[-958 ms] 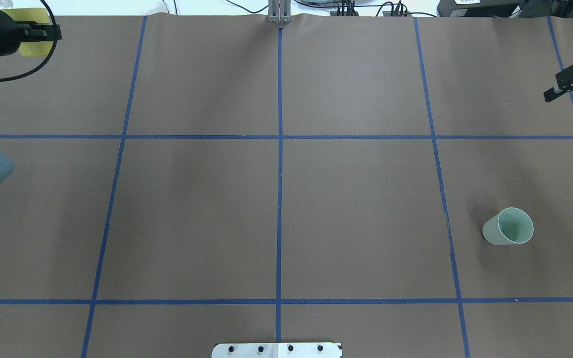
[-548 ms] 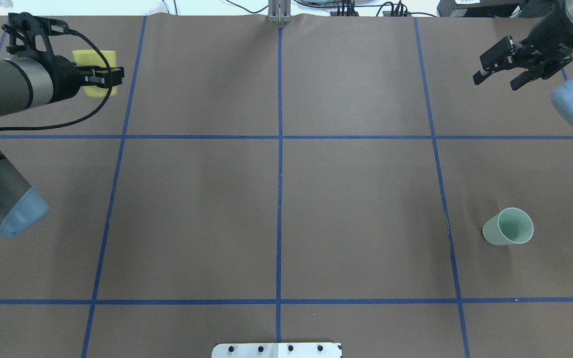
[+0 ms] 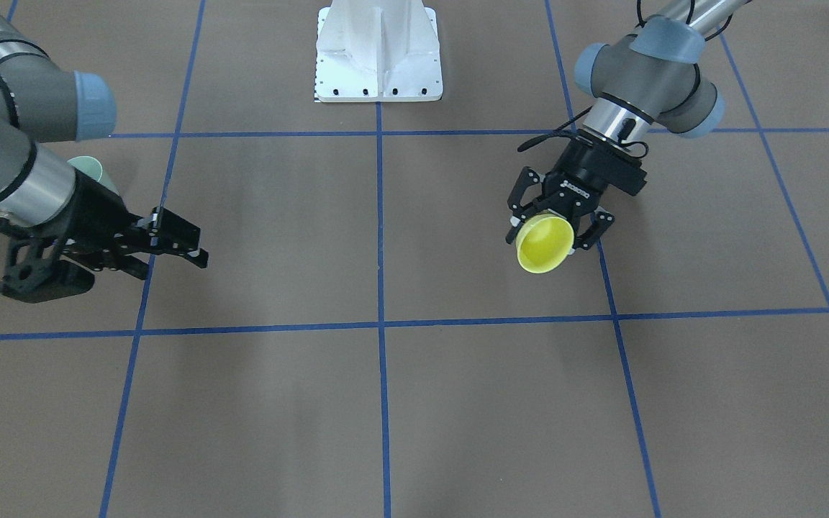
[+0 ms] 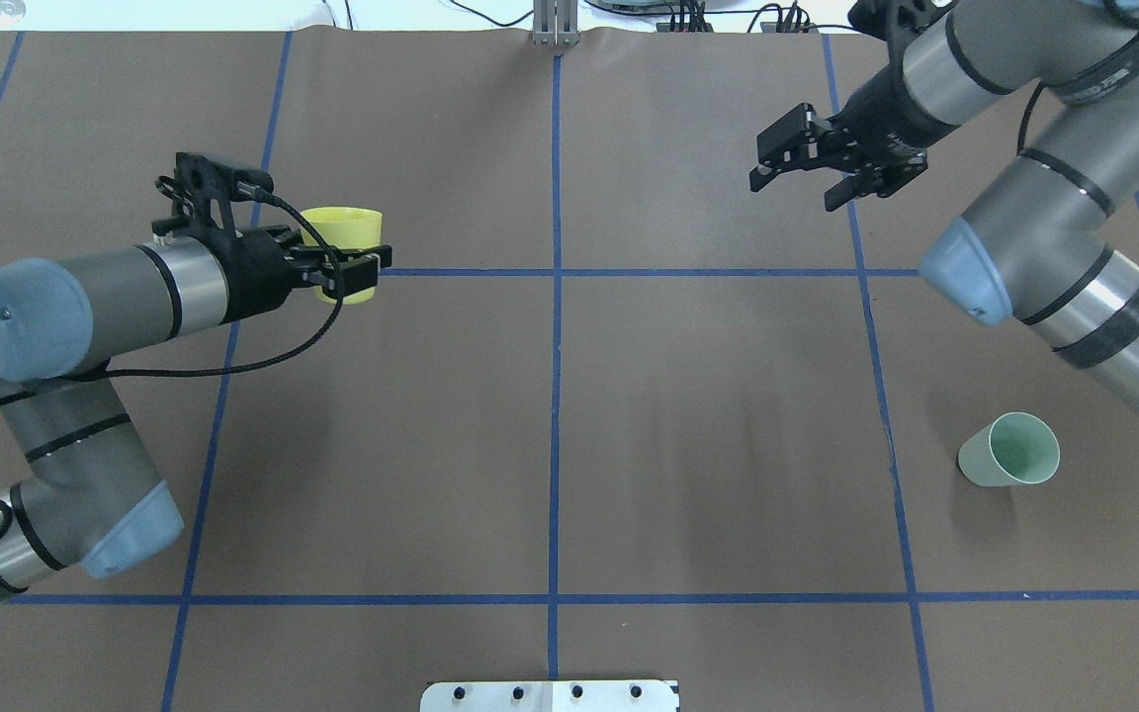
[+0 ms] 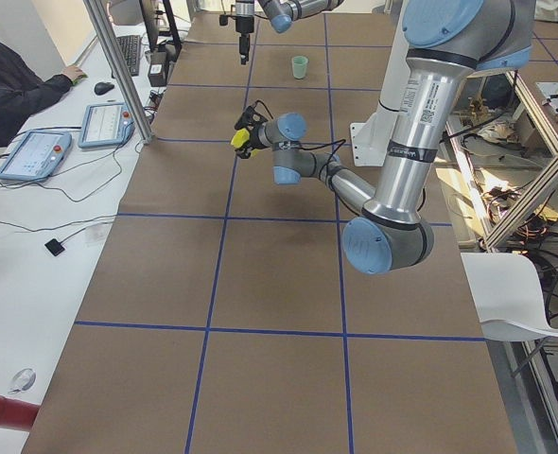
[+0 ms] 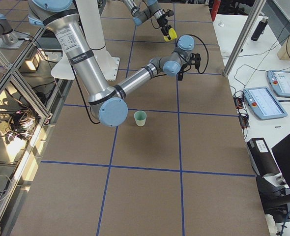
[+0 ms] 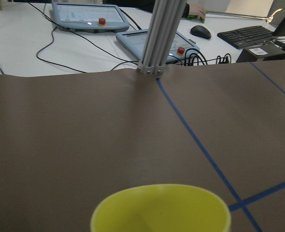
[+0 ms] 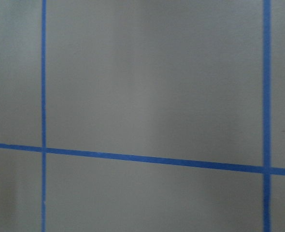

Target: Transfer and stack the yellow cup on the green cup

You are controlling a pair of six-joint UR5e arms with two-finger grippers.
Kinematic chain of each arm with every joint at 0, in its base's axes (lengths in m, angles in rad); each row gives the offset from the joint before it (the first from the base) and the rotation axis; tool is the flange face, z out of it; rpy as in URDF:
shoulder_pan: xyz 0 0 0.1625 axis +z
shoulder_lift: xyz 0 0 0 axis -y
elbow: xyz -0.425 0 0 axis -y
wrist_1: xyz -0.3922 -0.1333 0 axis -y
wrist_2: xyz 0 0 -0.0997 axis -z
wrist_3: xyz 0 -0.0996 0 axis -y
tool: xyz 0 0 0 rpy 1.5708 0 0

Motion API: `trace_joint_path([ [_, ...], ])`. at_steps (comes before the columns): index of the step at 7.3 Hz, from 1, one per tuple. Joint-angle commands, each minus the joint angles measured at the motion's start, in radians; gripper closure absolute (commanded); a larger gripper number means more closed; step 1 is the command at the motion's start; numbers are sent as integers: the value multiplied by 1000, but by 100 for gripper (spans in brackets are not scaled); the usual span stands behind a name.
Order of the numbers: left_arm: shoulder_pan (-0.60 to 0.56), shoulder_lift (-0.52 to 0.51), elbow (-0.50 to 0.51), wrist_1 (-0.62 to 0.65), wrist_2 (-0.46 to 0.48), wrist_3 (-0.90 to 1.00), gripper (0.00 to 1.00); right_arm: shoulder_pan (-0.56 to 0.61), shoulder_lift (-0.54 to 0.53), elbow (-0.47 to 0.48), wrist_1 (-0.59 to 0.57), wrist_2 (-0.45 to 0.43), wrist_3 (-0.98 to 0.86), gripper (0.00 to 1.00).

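Note:
The yellow cup [image 4: 344, 237] is in my left gripper [image 4: 370, 263], which is closed around its body and holds it above the table's far left part, mouth tilted toward the operators' side. The cup also shows in the front view [image 3: 545, 243], the left view [image 5: 240, 138] and the left wrist view [image 7: 160, 210]. The green cup [image 4: 1009, 451] stands upright on the table at the near right, half hidden behind my right arm in the front view [image 3: 89, 168]. My right gripper [image 4: 795, 193] is open and empty above the far right part, far from both cups.
Brown table cover with a grid of blue tape lines [image 4: 556, 326]. An aluminium post [image 4: 556, 25] stands at the far edge, and the white robot base [image 3: 378, 50] at the near edge. An operator [image 5: 14, 80] with pendants and cables sits beyond the far edge.
My left arm has carried the yellow cup from the far left corner rightward and nearer. My right arm has swung leftward from the right edge, gripper still open.

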Motion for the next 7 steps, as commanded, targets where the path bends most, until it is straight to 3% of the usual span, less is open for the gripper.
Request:
trace_joint_path([
  [1, 143, -85, 36, -73, -22, 51, 100, -100, 69, -5, 49, -23, 132, 1],
  [3, 168, -145, 130, -237, -43, 137, 100, -163, 125, -5, 51, -23, 213, 1],
  [4, 168, -161, 130, -245, -89, 186, 100, -179, 142, -5, 54, -17, 232, 1],
  [7, 168, -190, 145, -265, -102, 229, 100, -219, 142, -9, 46, -9, 241, 2],
])
